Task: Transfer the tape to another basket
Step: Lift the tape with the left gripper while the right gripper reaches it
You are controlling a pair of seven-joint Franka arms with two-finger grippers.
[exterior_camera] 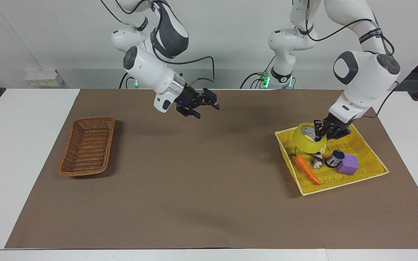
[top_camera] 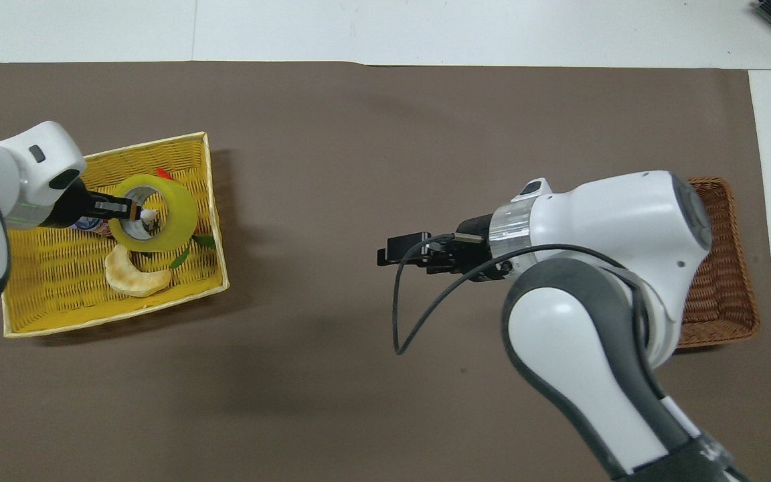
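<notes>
Robot lab test bench

Two white robot arms [exterior_camera: 147, 69] are standing at a white table [exterior_camera: 20, 119] that is wearing a brown paper mat [exterior_camera: 201, 188], cables trailing against a bare wall.

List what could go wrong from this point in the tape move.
1. The left gripper is shut on just one wall of the tape, so the roll may swing or slip out above the yellow tray.
2. The basket is at the right arm's end; a handover to the open right gripper over the mat could fumble.
</notes>
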